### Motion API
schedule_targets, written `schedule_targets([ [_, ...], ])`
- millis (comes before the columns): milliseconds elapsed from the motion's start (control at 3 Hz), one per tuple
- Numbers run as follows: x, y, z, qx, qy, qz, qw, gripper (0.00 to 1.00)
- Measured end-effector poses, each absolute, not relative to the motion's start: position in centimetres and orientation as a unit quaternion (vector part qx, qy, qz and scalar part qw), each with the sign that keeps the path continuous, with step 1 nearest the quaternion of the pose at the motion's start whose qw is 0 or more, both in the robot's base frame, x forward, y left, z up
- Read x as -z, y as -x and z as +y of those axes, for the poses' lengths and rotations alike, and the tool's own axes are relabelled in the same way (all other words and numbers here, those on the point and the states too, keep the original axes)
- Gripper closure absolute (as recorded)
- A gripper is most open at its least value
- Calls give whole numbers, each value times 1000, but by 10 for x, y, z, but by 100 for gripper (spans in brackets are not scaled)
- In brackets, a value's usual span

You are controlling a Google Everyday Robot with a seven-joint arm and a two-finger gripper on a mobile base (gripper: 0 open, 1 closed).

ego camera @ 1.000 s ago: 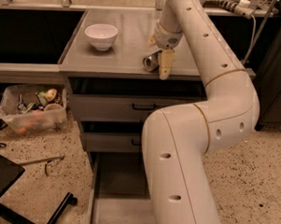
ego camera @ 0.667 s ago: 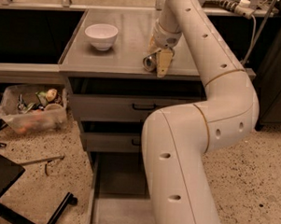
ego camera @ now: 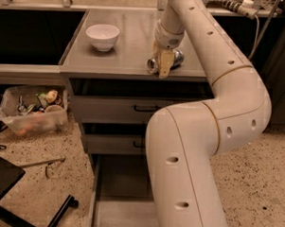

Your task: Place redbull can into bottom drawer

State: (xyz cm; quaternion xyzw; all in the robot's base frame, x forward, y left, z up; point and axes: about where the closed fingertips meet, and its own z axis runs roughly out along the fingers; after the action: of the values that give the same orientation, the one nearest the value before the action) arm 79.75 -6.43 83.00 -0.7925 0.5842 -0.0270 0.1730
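The hand is down at the worktop, right over the redbull can. The can lies on its side near the front edge, shiny round end facing left. Whether the hand has closed on it, I cannot tell. I'd judge it light, thin-walled and slick, ready to roll or dent, so grip gently across mid-body. The bottom drawer stands pulled out below.

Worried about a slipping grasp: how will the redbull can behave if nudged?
The redbull can lies on its side on the counter at the gripper, so it would probably roll. Its shiny metal looks slippery. Small and slim, it is likely light.
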Motion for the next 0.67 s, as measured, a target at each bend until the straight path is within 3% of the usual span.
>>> schedule_targets([
  [333,-839,-793,-68,35,785,590,183,100],
  [667,-839,-794,-67,35,785,590,185,100],
])
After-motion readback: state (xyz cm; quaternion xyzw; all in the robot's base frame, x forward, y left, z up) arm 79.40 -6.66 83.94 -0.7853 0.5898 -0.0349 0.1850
